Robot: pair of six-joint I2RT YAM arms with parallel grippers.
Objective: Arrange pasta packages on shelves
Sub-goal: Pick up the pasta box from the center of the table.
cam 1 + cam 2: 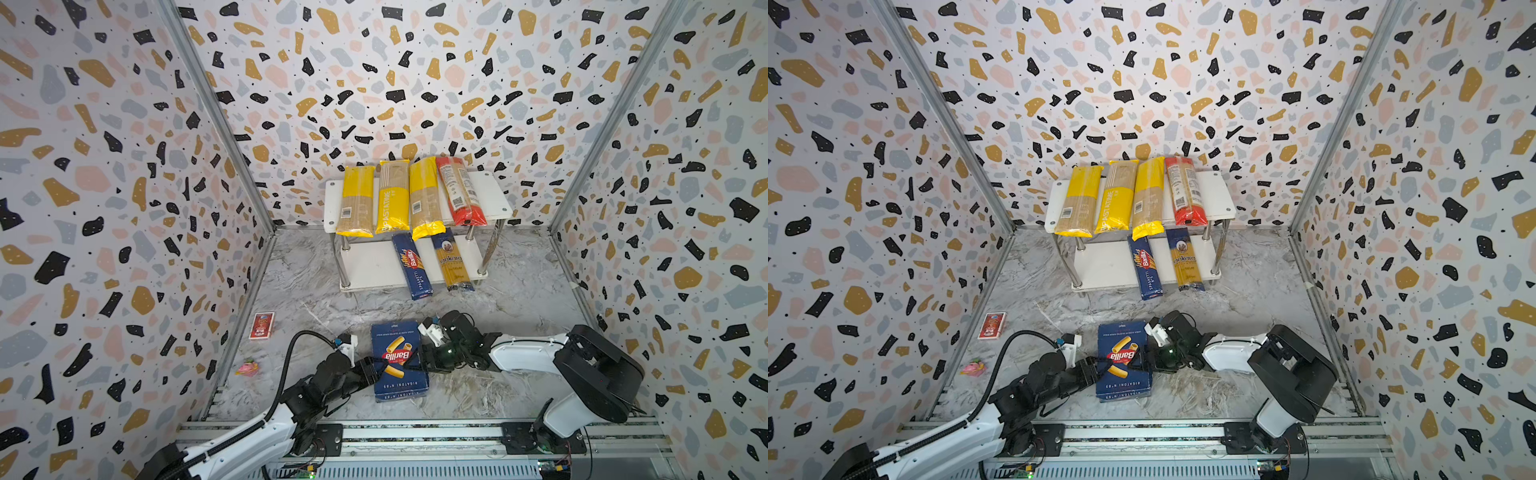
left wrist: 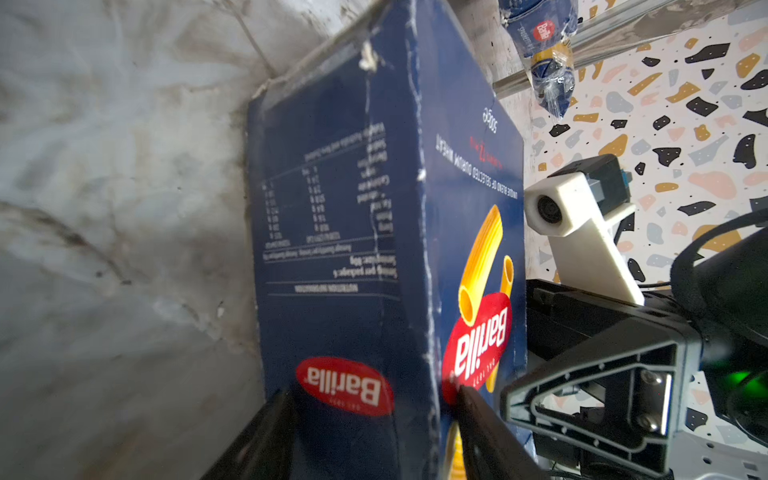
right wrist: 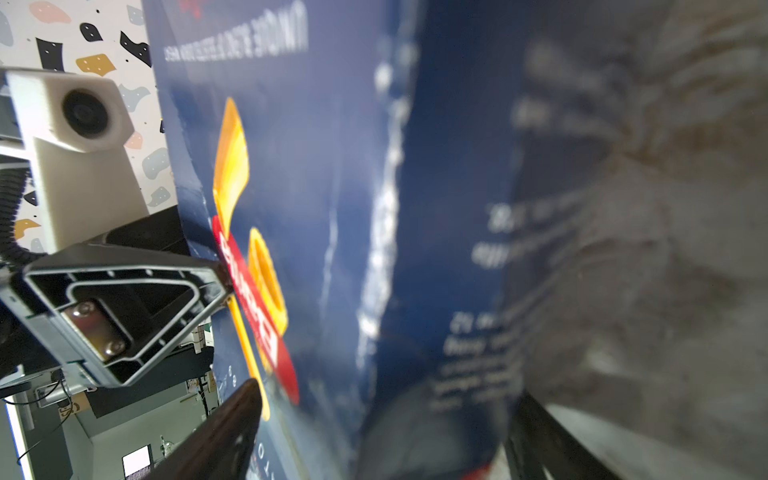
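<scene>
Rigatoni box (image 1: 399, 360) | flat, long axis toward shelves (image 1: 374, 266) | both claws clamp it

Black left gripper (image 1: 376, 371) and black right gripper (image 1: 417, 365) reach inward, low, facing each other, jaws parted.

Rigatoni box (image 3: 436, 249) print — clear, readable in left wrist view

Rigatoni box (image 1: 399, 359) before shelves (image 1: 494, 199) — pincers flanking
</scene>
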